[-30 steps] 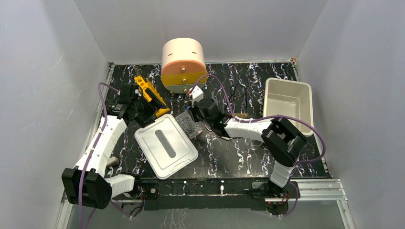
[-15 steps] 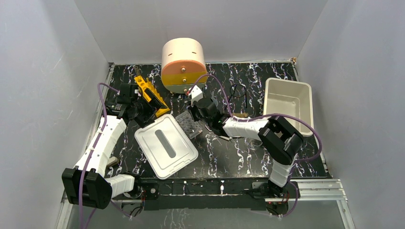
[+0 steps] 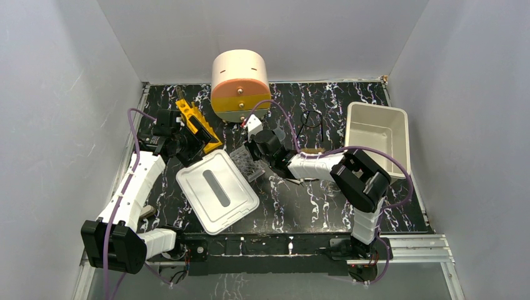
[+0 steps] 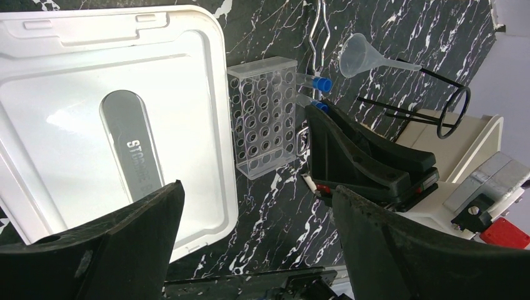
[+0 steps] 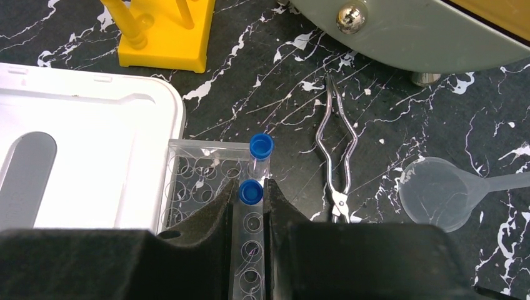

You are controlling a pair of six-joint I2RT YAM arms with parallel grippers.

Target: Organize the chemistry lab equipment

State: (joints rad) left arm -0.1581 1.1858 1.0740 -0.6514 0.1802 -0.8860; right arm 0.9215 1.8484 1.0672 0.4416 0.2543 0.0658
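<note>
Over the clear well plate [image 5: 206, 181], right hand [image 5: 250, 199] narrow around a blue-capped tube [image 5: 249, 226]; left hand [image 4: 257, 190] wide.

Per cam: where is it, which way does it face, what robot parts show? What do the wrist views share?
Top external: above and behind the bases, facing down at the table; left arm and right arm show.
Left wrist: looks down past the open left pincer at the white lid.
Right wrist: looks down past the right pincer, shut on a blue-capped tube.
Wrist views share: white lid, clear tube rack, funnel.
</note>
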